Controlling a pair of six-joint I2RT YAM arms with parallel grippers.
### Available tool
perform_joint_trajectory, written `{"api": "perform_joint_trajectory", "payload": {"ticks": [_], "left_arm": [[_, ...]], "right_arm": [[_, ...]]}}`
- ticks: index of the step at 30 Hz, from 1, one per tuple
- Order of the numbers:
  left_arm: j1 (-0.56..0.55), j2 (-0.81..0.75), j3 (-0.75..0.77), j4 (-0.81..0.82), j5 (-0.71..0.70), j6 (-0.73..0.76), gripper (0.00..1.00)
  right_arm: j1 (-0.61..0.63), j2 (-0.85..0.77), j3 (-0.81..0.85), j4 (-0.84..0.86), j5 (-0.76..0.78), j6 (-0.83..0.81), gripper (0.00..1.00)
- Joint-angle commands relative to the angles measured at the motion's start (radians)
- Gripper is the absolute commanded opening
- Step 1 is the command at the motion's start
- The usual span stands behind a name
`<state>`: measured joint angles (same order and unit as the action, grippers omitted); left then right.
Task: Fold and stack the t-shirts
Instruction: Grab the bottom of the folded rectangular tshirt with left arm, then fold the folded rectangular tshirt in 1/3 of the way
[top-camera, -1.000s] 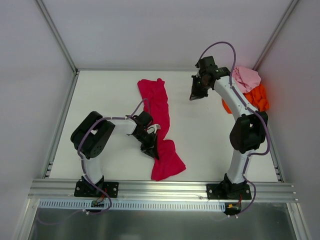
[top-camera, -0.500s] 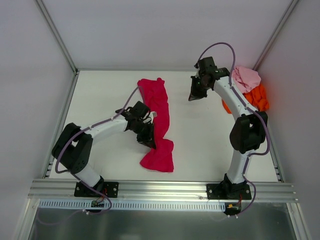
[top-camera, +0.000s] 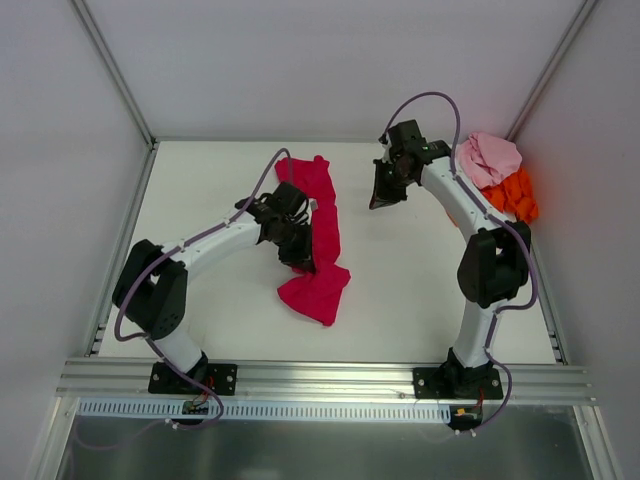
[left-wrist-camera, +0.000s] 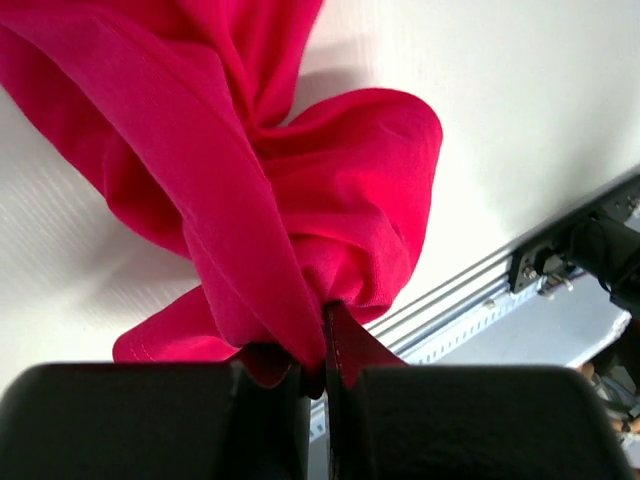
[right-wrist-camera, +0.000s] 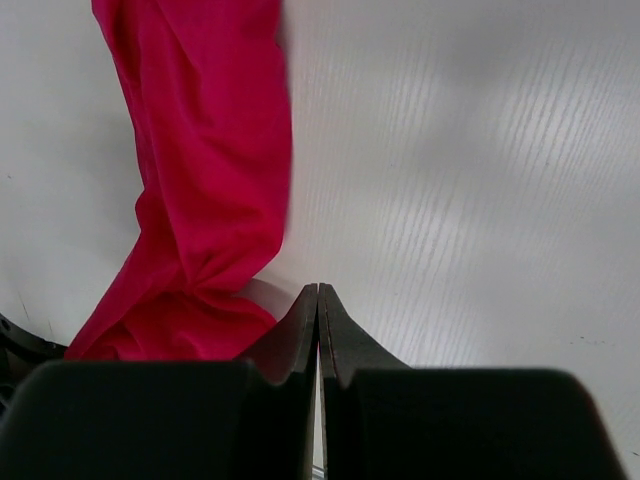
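A crimson-magenta t-shirt (top-camera: 318, 240) lies bunched in a long strip down the middle of the white table (top-camera: 200, 190). My left gripper (top-camera: 303, 262) is shut on a fold of it, and the shirt's near end hangs in a lump (left-wrist-camera: 340, 200) below the pinch. My right gripper (top-camera: 381, 196) is shut on nothing, hovering over bare table to the right of the shirt's far end (right-wrist-camera: 210, 170). A pale pink t-shirt (top-camera: 487, 157) and an orange t-shirt (top-camera: 514, 193) lie crumpled at the far right.
White walls enclose the table at the back and both sides. An aluminium rail (top-camera: 320, 375) runs along the near edge by both arm bases. A purple cable (top-camera: 425, 100) loops over the right arm.
My left arm has stretched out toward the far side, dragging the shirt's near end up with it. My right gripper has shifted slightly left. Both grippers stay shut.
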<state>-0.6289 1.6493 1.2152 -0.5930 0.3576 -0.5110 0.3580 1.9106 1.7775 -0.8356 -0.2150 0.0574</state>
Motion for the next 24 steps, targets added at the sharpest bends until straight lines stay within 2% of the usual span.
{"api": "perform_joint_trajectory", "payload": {"ticks": [1,15,17,18,19,20,21,22,24], "left_arm": [[-0.002,0.036,0.082,-0.037,-0.089,0.011,0.00],[0.090,0.125,0.237,-0.056,-0.247,-0.004,0.00],[0.121,0.148,0.245,-0.056,-0.229,-0.004,0.00],[0.127,0.159,0.251,-0.059,-0.224,-0.004,0.08],[0.133,0.187,0.266,-0.060,-0.220,0.000,0.21],[0.135,0.201,0.277,-0.060,-0.215,0.015,0.42],[0.135,0.213,0.299,-0.070,-0.223,0.020,0.88],[0.135,0.231,0.303,-0.068,-0.220,0.029,0.99],[0.133,0.241,0.319,-0.065,-0.223,0.032,0.99]], "right_arm": [[0.002,-0.053,-0.023,0.016,-0.033,-0.024,0.01],[0.016,-0.189,-0.305,0.093,-0.061,-0.050,0.01],[0.016,-0.206,-0.328,0.092,-0.058,-0.048,0.01],[0.016,-0.212,-0.335,0.093,-0.057,-0.050,0.01],[0.016,-0.222,-0.343,0.093,-0.064,-0.050,0.01],[0.015,-0.223,-0.346,0.092,-0.070,-0.050,0.01],[0.019,-0.226,-0.346,0.092,-0.075,-0.050,0.01],[0.022,-0.231,-0.348,0.092,-0.075,-0.050,0.01],[0.029,-0.234,-0.349,0.092,-0.078,-0.050,0.01]]}}
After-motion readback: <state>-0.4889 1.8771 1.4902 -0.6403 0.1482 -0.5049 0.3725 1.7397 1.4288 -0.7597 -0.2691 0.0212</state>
